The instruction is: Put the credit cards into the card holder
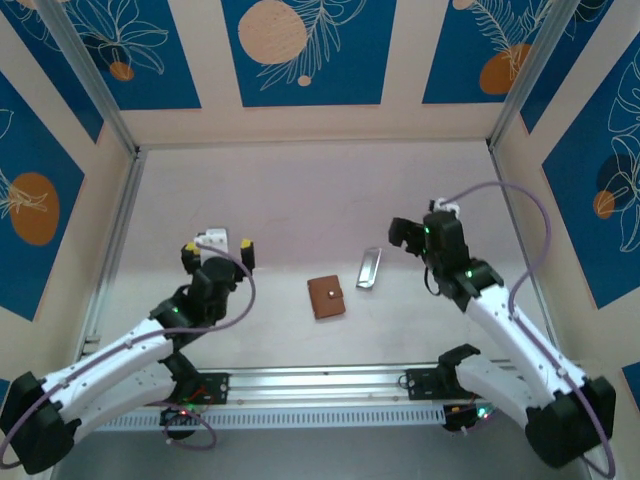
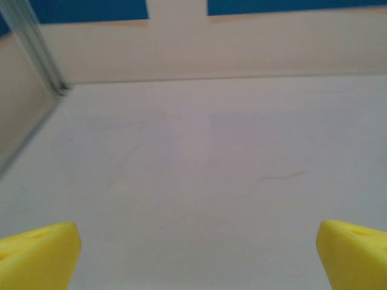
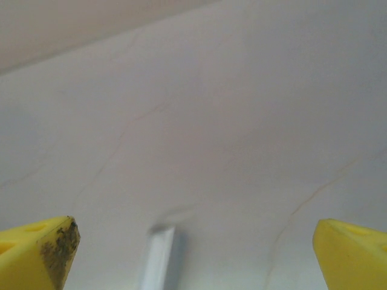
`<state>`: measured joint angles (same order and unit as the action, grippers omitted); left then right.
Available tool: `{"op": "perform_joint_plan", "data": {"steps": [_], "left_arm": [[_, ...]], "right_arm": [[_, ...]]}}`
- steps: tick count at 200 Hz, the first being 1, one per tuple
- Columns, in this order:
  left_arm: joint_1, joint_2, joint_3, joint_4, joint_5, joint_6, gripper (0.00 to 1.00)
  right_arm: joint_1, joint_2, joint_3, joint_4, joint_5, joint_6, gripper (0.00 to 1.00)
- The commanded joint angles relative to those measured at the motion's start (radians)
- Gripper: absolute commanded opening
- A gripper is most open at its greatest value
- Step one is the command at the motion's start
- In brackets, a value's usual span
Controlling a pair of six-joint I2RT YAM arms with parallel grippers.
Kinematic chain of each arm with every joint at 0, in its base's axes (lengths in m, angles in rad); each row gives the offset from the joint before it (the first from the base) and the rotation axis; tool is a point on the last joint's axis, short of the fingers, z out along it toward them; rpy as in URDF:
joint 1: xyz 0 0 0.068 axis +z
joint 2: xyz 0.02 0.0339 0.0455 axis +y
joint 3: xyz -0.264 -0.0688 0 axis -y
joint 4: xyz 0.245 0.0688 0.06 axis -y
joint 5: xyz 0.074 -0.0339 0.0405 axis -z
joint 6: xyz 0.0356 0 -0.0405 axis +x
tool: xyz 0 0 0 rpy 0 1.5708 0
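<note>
two grippers stand with their jaws spread wide and nothing between them. the left gripper (image 1: pixel 217 250) hangs over bare table (image 1: pixel 300 190), well to the left of the card holder (image 1: pixel 326 297). the right gripper (image 1: pixel 415 235) hangs near a narrow silvery strip (image 1: pixel 369 268), on its right.

the card holder lies flat and folded shut near the middle of the table, its snap button (image 1: pixel 333 293) facing up. the strip lies just beside it, on its far right, not touching. in the right wrist view the strip (image 3: pixel 158 263) sits low between the yellow fingertips (image 3: pixel 39 251), left of centre. whether it is a stack of cards i cannot tell.

the step in hand looks like a reach, with the holder yet to be opened. to do it well, the left gripper should cross to the holder and work at the flap edge by the snap, pinning the body so it does not skid. the right gripper should centre over the strip and close across its narrow width. thin flat pieces on a hard top slip easily, so come down low and square.

no brand, label or writing is readable on either piece.
</note>
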<state>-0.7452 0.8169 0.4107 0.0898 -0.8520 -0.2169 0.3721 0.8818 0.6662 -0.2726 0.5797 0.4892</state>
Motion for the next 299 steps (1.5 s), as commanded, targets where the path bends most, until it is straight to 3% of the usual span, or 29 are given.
{"op": "perform_joint_plan", "data": {"steps": [1, 19, 46, 63, 71, 81, 94, 131, 140, 147, 153, 158, 170, 183, 194, 209, 223, 243, 253, 280, 299], "left_arm": [[0.098, 0.071, -0.101, 0.495, -0.157, 0.351, 1.0], [0.227, 0.175, -0.114, 0.524, -0.077, 0.34, 1.0], [0.406, 0.422, -0.188, 0.883, 0.119, 0.274, 1.0], [0.425, 0.627, -0.122, 1.006, 0.096, 0.371, 1.0], [0.434, 0.695, -0.129, 1.104, 0.174, 0.399, 1.0], [0.465, 0.745, -0.116, 1.108, 0.224, 0.383, 1.0], [0.481, 0.693, -0.111, 0.993, 0.27, 0.335, 1.0], [0.636, 0.662, -0.152, 0.997, 0.541, 0.218, 1.0], [0.655, 0.657, -0.136, 0.949, 0.582, 0.202, 1.0], [0.677, 0.669, -0.12, 0.904, 0.637, 0.19, 1.0], [0.681, 0.738, -0.117, 1.016, 0.618, 0.197, 1.0], [0.679, 0.785, -0.132, 1.101, 0.665, 0.22, 1.0], [0.682, 0.702, -0.103, 0.89, 0.635, 0.187, 1.0], [0.679, 0.76, -0.106, 1.008, 0.645, 0.214, 1.0], [0.679, 0.723, -0.092, 0.912, 0.645, 0.203, 1.0], [0.672, 0.742, -0.091, 0.949, 0.643, 0.217, 1.0], [0.669, 0.739, -0.064, 0.896, 0.681, 0.234, 1.0], [0.661, 0.742, -0.033, 0.834, 0.798, 0.287, 1.0], [0.663, 0.739, -0.033, 0.829, 0.803, 0.283, 1.0], [0.665, 0.743, -0.027, 0.826, 0.805, 0.282, 1.0], [0.69, 0.747, -0.009, 0.792, 0.848, 0.266, 1.0]], "right_arm": [[-0.068, -0.038, -0.227, 0.517, 0.141, -0.212, 0.99], [-0.119, -0.024, -0.28, 0.597, 0.071, -0.273, 0.99], [-0.192, 0.066, -0.323, 0.71, 0.036, -0.279, 0.99], [-0.239, 0.18, -0.33, 0.795, 0.01, -0.281, 0.99], [-0.254, 0.246, -0.328, 0.839, 0.008, -0.284, 0.99], [-0.271, 0.322, -0.316, 0.876, -0.013, -0.29, 0.99], [-0.284, 0.405, -0.303, 0.925, -0.033, -0.291, 0.99], [-0.317, 0.582, -0.247, 1.034, -0.117, -0.308, 0.99], [-0.312, 0.579, -0.214, 0.955, -0.141, -0.317, 0.99], [-0.311, 0.595, -0.213, 0.991, -0.161, -0.334, 0.99], [-0.307, 0.604, -0.204, 0.968, -0.165, -0.342, 0.99], [-0.306, 0.607, -0.185, 0.935, -0.174, -0.341, 0.99], [-0.304, 0.611, -0.184, 0.943, -0.175, -0.345, 0.99], [-0.308, 0.614, -0.192, 0.964, -0.204, -0.353, 0.99], [-0.313, 0.612, -0.196, 0.968, -0.219, -0.353, 0.99], [-0.33, 0.612, -0.207, 0.985, -0.293, -0.358, 0.99], [-0.363, 0.649, -0.26, 1.125, -0.399, -0.362, 0.99], [-0.359, 0.649, -0.263, 1.118, -0.392, -0.367, 0.99], [-0.355, 0.64, -0.256, 1.084, -0.389, -0.368, 0.99], [-0.298, 0.645, -0.304, 1.194, -0.333, -0.421, 0.99], [-0.321, 0.644, -0.274, 1.13, -0.353, -0.401, 0.99]]}}
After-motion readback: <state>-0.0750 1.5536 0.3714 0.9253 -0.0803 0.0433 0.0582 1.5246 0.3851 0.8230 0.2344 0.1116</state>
